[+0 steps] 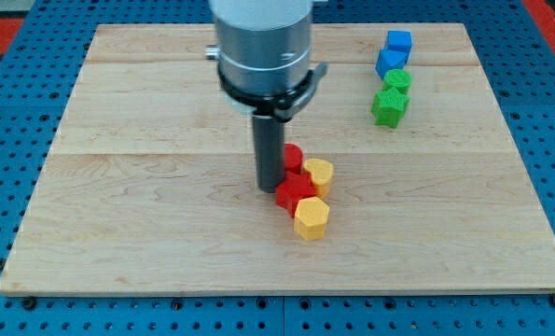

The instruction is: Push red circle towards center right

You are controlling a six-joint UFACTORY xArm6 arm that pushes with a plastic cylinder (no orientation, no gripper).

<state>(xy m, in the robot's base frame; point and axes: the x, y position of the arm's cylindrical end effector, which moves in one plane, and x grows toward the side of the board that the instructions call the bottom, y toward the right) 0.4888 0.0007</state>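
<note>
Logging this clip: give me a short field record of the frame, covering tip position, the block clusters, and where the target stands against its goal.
tip: my tip on the wooden board, at the view's left edge of the central cluster
target: red circle, just right of the rod, partly hidden by it
central cluster: red circle, red block, upper yellow block, lower yellow block, packed together
upper right group: two blue blocks above two green blocks
goal status: red circle near board centre, not yet at centre right

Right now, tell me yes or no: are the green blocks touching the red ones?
No. The green blocks sit at the view's upper right under the blue blocks, well apart from the red blocks by my tip.
</note>
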